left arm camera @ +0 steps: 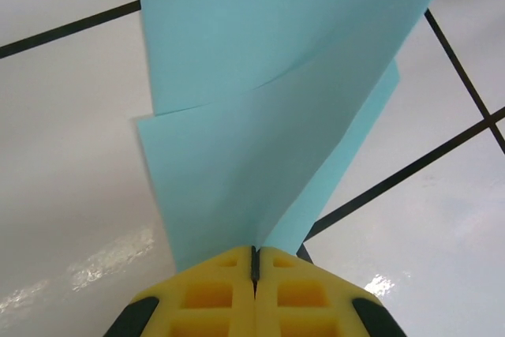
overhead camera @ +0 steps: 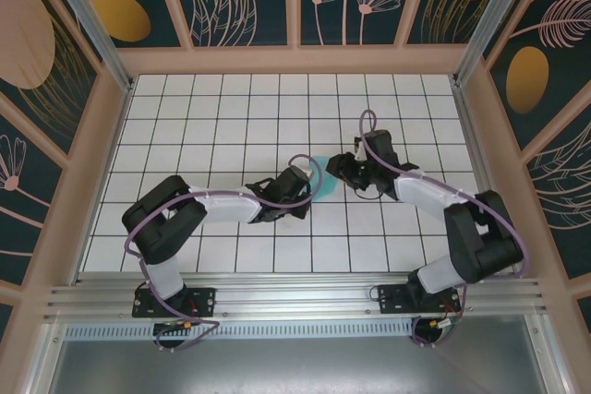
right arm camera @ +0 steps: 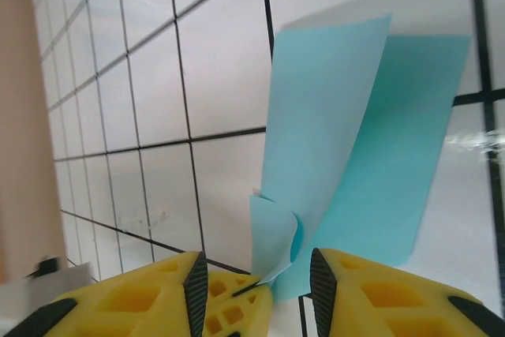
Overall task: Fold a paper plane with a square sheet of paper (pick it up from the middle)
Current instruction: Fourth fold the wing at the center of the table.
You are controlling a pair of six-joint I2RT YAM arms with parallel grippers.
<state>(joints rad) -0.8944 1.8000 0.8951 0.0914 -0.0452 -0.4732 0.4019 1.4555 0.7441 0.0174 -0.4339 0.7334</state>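
The left gripper (left arm camera: 254, 256) is pressing its yellow fingers (left arm camera: 205, 297) together on the near edge of the square sheet of paper (left arm camera: 260, 116), which is lying partly folded, one light teal layer overlapping another, over the white gridded worktop (left arm camera: 71, 155). The right gripper (right arm camera: 256, 280) is hovering with its jaws apart, and a curled corner of the sheet is sitting at the left gripper's fingertips. Seen from above, both grippers are sitting close together near the middle of the worktop, with the paper showing just between them
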